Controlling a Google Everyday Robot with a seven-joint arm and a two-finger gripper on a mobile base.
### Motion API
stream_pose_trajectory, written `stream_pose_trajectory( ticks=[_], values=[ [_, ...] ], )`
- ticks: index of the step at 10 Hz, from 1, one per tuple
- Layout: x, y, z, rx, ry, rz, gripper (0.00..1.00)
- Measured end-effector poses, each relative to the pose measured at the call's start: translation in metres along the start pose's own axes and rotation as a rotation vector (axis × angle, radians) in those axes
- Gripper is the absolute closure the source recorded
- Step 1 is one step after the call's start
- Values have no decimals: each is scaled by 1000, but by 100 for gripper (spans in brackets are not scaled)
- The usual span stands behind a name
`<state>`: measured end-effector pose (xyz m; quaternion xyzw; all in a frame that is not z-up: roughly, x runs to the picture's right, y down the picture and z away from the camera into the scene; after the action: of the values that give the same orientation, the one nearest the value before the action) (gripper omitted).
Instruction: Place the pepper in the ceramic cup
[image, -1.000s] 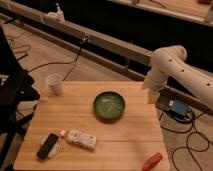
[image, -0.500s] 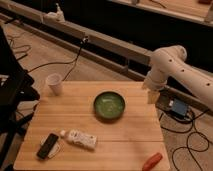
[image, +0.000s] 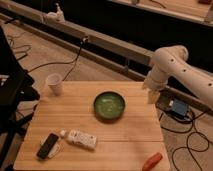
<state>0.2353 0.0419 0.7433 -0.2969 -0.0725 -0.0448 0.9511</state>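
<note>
The small red-orange pepper lies at the front right corner of the wooden table. The white ceramic cup stands upright at the table's back left corner. The dark green bowl sits in the middle of the table. My gripper hangs from the white arm just past the table's back right edge, far from both the pepper and the cup.
A white packet and a black phone-like item lie at the table's front left. A blue box and cables lie on the floor to the right. A dark chair stands at the left.
</note>
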Motion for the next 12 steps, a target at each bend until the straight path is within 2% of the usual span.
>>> stream_pose_trajectory(
  ticks=[2,6,9,12],
  values=[
    [-5,9,7,-18,-9,-61,38],
    [-10,39,29,-47,-19,-131,38],
    [-9,84,44,-63,-15,-178,38],
    [-9,132,46,-81,-1,-205,38]
  ],
)
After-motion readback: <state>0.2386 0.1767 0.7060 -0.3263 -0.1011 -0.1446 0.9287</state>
